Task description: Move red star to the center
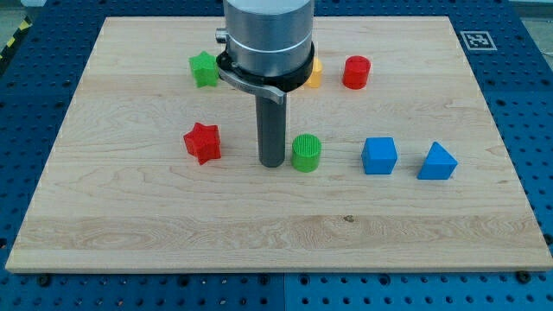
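The red star lies on the wooden board, left of the middle. My tip rests on the board to the star's right, a clear gap between them. A green cylinder stands just right of my tip, almost touching the rod.
A green star lies at the upper left of the rod's housing. A yellow block, partly hidden by the housing, and a red cylinder lie at the upper right. A blue cube and a blue wedge-like block lie at the right.
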`<state>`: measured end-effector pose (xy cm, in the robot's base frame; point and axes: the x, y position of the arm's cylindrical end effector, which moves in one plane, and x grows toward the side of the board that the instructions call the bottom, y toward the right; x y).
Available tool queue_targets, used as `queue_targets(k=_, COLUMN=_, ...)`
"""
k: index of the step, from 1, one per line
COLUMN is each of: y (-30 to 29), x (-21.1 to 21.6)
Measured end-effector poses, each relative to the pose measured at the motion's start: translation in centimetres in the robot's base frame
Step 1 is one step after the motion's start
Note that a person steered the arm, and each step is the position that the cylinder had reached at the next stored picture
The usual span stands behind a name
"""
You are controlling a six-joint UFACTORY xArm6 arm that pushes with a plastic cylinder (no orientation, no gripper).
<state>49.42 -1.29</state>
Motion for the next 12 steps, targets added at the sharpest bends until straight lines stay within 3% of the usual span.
queue_targets(k=4, y=-8.6, x=1.5)
queue_targets(k=6, y=-8.5, x=1.8)
queue_targets(k=9, y=-13.6, x=-1.2)
queue_targets(k=12, y=-5.8, x=-1.6)
